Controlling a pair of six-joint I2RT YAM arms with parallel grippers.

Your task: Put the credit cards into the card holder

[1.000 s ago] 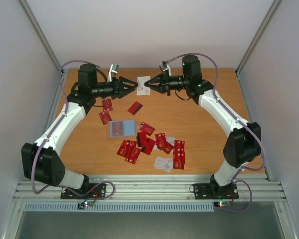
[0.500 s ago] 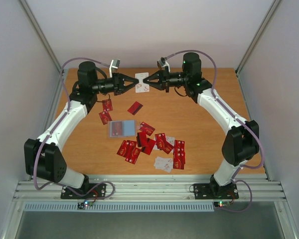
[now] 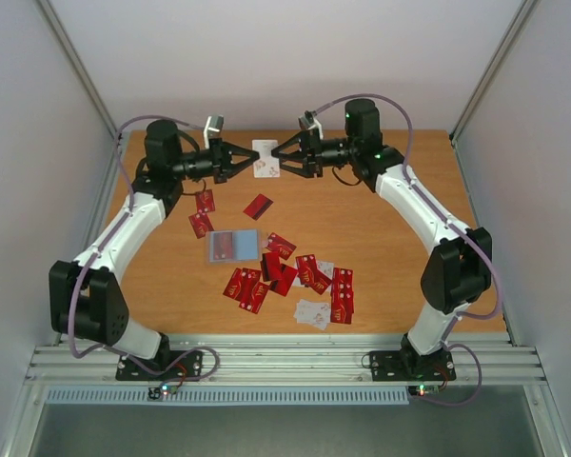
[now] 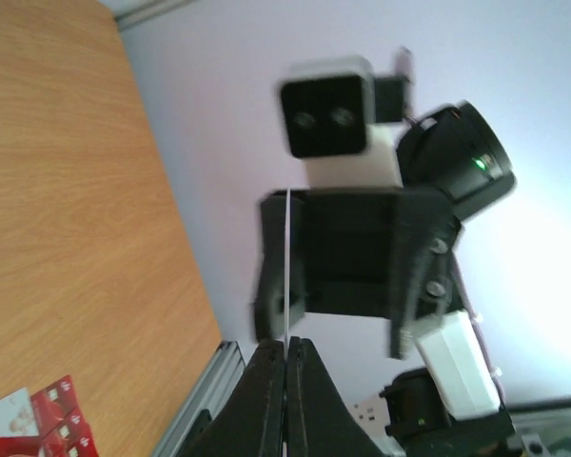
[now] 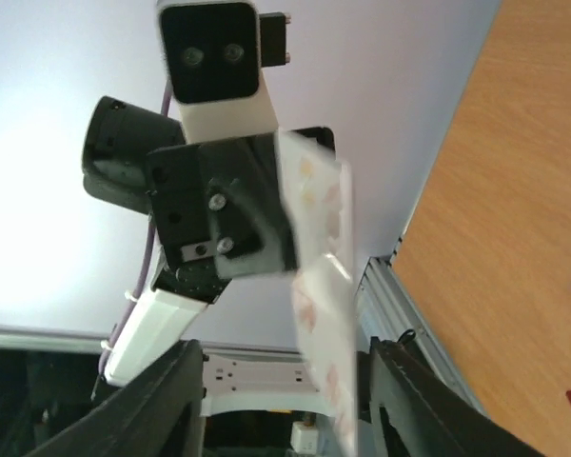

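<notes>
upper centre of top view: one pale card (image 3: pixel 265 159) was held up off the desk (image 3: pixel 409 286). left fingers (image 4: pixel 266 400) were pressed together on its edge; right fingers (image 5: pixel 162 400) stood spread either side, not touching. judged a handover: right should back straight off without brushing it. one card holder (image 3: pixel 251 238) lay centre-left, a red card on it. loose cards (image 3: pixel 295 276) numbered roughly fourteen; overlaps hid the exact count.
</notes>
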